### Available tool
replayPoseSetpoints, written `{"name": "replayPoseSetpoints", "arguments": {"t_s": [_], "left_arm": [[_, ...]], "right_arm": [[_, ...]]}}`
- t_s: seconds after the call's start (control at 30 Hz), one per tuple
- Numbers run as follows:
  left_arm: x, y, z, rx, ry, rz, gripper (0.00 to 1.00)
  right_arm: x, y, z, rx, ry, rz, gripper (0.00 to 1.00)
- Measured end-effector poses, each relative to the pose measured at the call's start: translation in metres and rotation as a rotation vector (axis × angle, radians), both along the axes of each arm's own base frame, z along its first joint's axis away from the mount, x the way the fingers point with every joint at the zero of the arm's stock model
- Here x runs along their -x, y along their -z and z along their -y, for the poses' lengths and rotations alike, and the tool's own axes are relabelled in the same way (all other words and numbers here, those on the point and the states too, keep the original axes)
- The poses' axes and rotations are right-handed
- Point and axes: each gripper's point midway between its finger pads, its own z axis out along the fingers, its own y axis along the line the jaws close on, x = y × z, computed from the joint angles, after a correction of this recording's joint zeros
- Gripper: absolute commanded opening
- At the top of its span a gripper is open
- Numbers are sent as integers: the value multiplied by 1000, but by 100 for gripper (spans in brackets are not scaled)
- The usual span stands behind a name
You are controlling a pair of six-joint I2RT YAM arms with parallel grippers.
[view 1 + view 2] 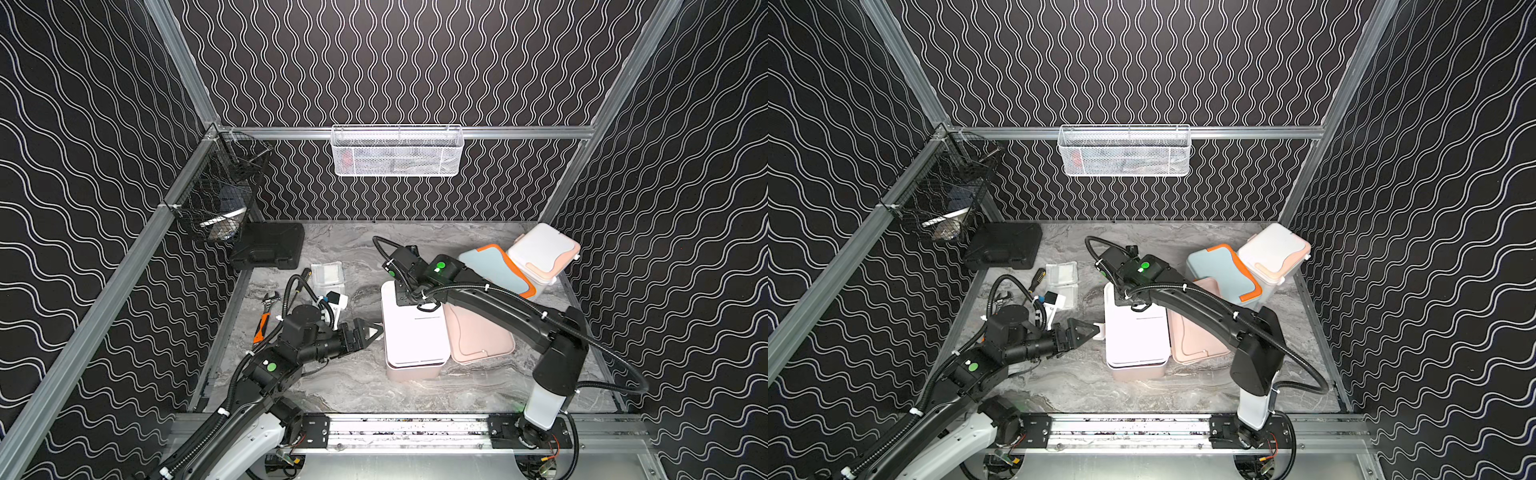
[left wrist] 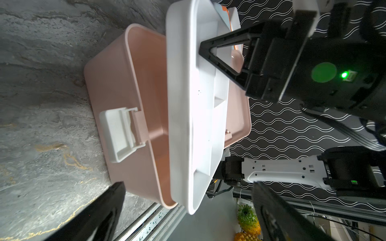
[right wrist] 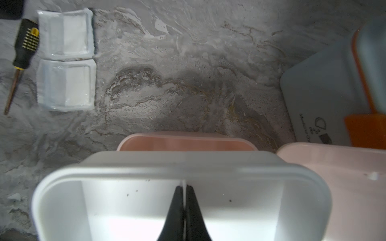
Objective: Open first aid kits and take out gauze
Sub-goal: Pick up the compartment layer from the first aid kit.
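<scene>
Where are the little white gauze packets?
In both top views, two gauze packets lie on the table, left of the pink kit, beside the screwdriver.

Left arm (image 1: 291, 353) low, reaching toward centre | left gripper (image 1: 375, 331) turned sideways, jaws spread wide, holding nothing | right arm (image 1: 498, 303) stretched across, wrist tipped down | right gripper (image 3: 183, 188) pinched tight on white tray (image 3: 146, 167) divider

Matt pink plastic kit (image 2: 117, 83), glossy white plastic tray (image 2: 181, 104), marbled tabletop (image 3: 188, 62), clear-wrapped gauze (image 3: 66, 83)
</scene>
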Motion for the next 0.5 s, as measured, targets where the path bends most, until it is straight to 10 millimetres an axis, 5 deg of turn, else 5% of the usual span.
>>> {"name": "replayPoseSetpoints", "arguments": {"t_s": [0.3, 0.5], "left_arm": [[-2, -54, -3, -3, 5, 142, 99], [-1, -110, -5, 2, 13, 282, 99]], "right_arm": [[10, -64, 15, -128, -61, 149, 0], [23, -132, 49, -219, -79, 347, 0]]}}
